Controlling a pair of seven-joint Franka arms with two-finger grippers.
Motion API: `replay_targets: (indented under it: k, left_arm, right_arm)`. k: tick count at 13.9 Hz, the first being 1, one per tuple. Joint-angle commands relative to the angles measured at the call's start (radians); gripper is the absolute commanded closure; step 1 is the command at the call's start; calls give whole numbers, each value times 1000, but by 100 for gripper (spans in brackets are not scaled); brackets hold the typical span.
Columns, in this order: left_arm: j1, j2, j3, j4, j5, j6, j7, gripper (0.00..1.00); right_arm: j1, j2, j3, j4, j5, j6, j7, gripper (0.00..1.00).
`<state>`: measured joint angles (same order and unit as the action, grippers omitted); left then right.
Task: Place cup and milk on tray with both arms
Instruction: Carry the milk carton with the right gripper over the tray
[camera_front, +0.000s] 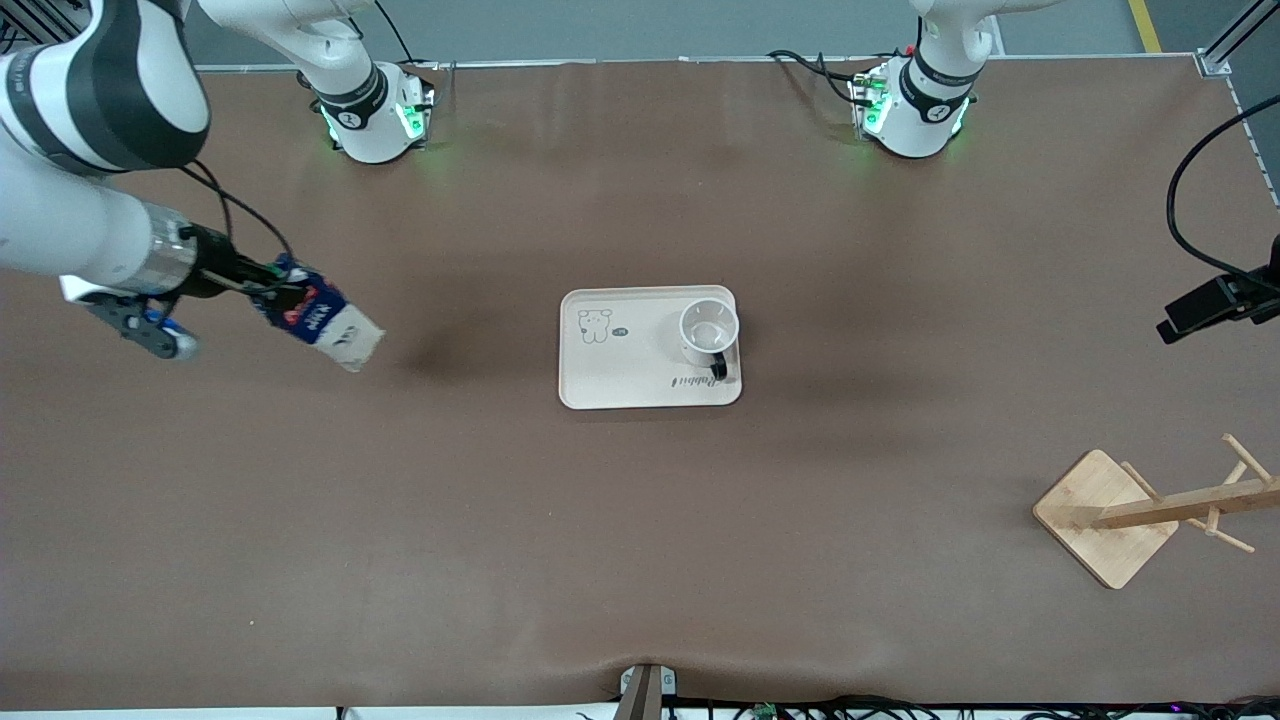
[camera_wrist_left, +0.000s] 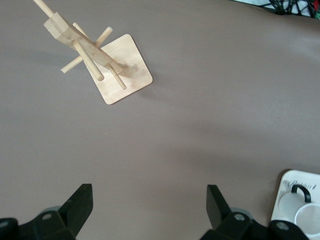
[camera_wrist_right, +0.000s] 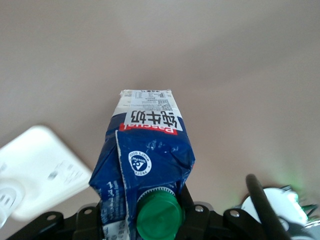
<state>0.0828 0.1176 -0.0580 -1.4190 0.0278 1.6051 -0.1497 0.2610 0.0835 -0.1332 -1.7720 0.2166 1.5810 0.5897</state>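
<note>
Front view: your cup (camera_front: 709, 330) already stands on the tray (camera_front: 620, 375) at frame centre; the right end effector (camera_front: 262, 285), at left, grips the milk (camera_front: 320, 322) aloft over the bench (camera_front: 640, 520).

Left wrist view: the left end effector (camera_wrist_left: 150, 205) waits, spread open.

Right wrist view: carton clamped near its cap. Next, carry it over the tray's bare half.

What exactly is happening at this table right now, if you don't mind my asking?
The right gripper has its fingers shut on the milk carton, holding it tilted in the air over the bare table toward the right arm's end. The cup already stands on the tray at the table's middle. The left gripper waits open above the table, near the wooden rack.
</note>
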Motion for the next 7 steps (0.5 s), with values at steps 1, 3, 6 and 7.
replay_targets:
  k: [1, 3, 6, 7]
  left_arm:
    - [-31, -110, 27, -101, -3, -2, 53, 0]
    - [-28, -118, 27, -109, -3, -20, 59, 0]
    - [-23, -104, 27, -103, -3, -50, 44, 0]
    - [-20, -105, 27, -101, -5, -50, 62, 0]
  right_arm:
    - [110, 117, -6, 136, 50, -35, 12, 100]
    - [219, 165, -6, 210, 49, -27, 44, 100]
    - [357, 307, -6, 389, 46, -24, 240, 100]
    - [383, 356, -5, 443, 47, -24, 248, 100]
